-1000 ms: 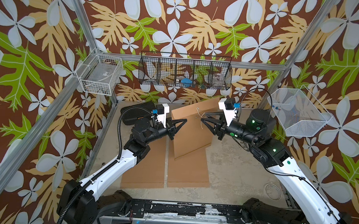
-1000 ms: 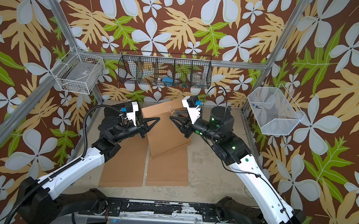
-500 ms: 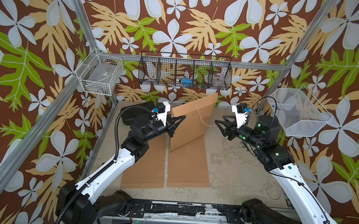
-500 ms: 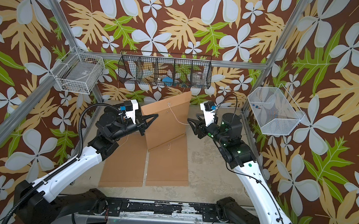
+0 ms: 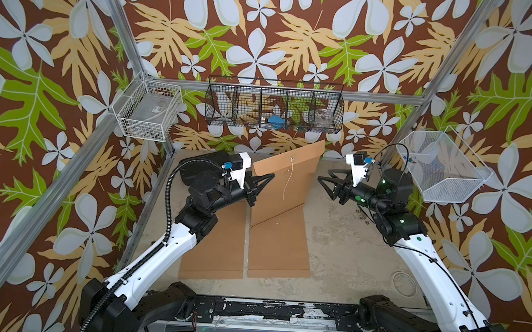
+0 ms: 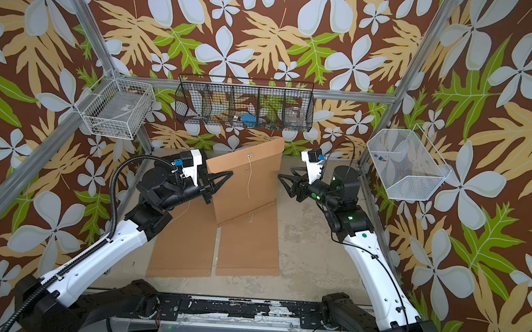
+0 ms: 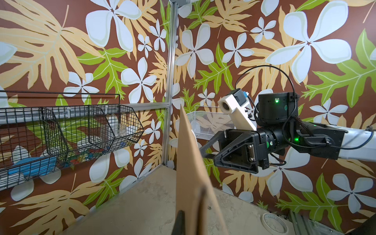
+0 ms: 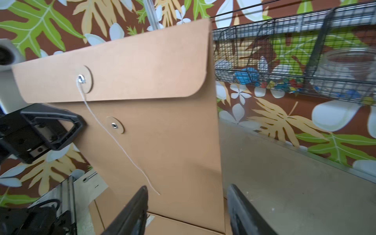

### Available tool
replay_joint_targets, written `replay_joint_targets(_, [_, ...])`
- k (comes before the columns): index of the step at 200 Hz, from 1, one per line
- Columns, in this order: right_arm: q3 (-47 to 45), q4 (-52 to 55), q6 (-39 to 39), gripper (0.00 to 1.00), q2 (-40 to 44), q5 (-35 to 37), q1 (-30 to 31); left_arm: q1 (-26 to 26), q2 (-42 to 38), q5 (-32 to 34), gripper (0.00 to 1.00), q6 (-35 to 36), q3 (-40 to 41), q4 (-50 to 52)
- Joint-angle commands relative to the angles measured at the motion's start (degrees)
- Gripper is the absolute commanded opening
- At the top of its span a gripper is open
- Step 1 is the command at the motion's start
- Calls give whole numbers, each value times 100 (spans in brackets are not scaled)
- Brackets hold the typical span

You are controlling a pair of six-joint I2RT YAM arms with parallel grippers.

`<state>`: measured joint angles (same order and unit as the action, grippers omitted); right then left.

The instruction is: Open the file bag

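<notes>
Right pincer (image 5: 325, 186) is backing off, jaws spreading wide and empty, leaving the string (image 5: 287, 179) dangling unwound. Left pincer (image 5: 263, 184) is clamping the file bag (image 5: 287, 203) upright over the worktop (image 5: 348, 241); the flap (image 8: 132, 67) is waiting, free to lift.

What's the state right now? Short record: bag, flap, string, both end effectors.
file bag: held upright, tilted, above the table
left end effector: shut on the file bag's side edge
right end effector: open, apart from the bag, facing it
flap: folded down, not yet lifted
string: unwound, hanging loose from the flap
spare bags: two, lying flat on the table
</notes>
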<state>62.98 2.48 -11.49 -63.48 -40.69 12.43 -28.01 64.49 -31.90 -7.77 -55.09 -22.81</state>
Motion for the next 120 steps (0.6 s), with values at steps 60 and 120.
replay_joint_targets(60, [-13, -831, -195, 66, -294, -689, -4, 6, 35, -943, 0, -856, 141, -770])
replay_joint_targets(120, [-43, -1564, -586, 66, -433, -746, -12, -3, -45, -1138, 0, -1059, 195, -883])
